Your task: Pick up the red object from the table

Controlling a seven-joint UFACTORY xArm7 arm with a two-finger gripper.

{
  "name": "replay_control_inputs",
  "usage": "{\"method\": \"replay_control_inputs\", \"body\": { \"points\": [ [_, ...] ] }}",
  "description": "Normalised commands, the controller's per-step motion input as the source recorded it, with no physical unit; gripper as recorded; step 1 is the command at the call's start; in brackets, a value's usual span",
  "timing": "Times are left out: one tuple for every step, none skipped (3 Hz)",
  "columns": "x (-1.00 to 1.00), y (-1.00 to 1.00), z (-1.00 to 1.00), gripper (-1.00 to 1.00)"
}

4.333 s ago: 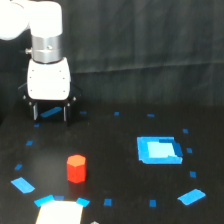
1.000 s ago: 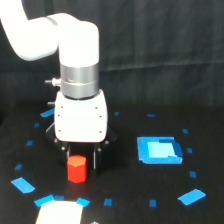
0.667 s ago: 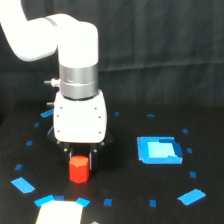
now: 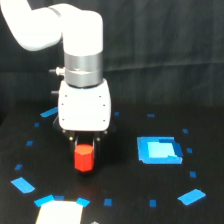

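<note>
Gripper: the gripper (image 4: 84,142) is pointed straight down below its white body; the dark fingers are mostly hidden behind the block's top, and whether they are spread or pressed on it cannot be told.
Block: the red object (image 4: 84,157) is seen directly beneath the gripper, its top edge tucked up between the fingers, its lower part clear of them. Whether it rests on the table (image 4: 125,190) or hangs just above it cannot be told.
Handling: the block is judged light, stiff and matte, so little slip is expected; nothing fragile is suggested. It is narrower than the gripper body, so a modest closing should be enough.
Hold: two opposite flat faces of the hexagon are judged the best place, taken near the upper half, so that the pads bear on flats and not on edges.
Arm: the wrist is held vertical, the grey and white cylinder stacked above the gripper body, and the upper link is bent away toward the exterior view's upper left.
Beyond: the blue rectangle (image 4: 159,150) lies well apart, toward the exterior view's right.
</note>
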Motion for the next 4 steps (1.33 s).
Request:
{"method": "replay_control_inputs", "body": {
  "points": [
    [-0.32, 1.00, 1.00, -1.00],
    [-0.82, 1.00, 1.00, -1.00],
    [-0.71, 0.96, 1.00, -1.00],
    [-0.94, 1.00, 1.00, -1.00]
  ]
}}
